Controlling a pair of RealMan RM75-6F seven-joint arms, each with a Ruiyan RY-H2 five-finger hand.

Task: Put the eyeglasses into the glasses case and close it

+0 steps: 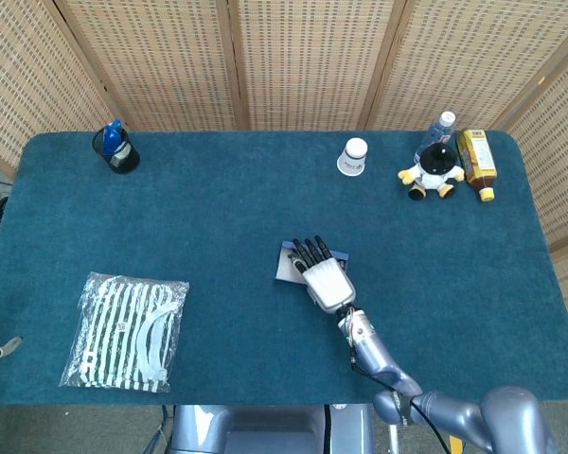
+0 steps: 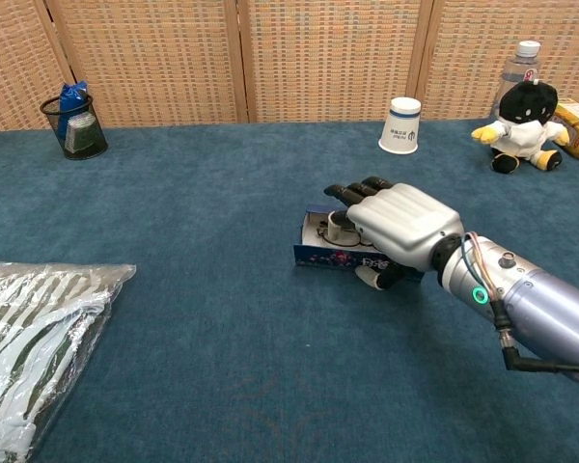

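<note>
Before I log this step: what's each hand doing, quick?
Right hand: fingers laid flat over the glasses case; whether it grips cannot be told.
Left hand: only fingertips in view, at the left edge of the head view.

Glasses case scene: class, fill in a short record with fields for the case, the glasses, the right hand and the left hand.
case: glasses case on the blue table, lid not fully down
glasses: eyeglasses partly visible inside the case
right hand: right hand lies over the case, palm down
left hand: only partly in view
</note>
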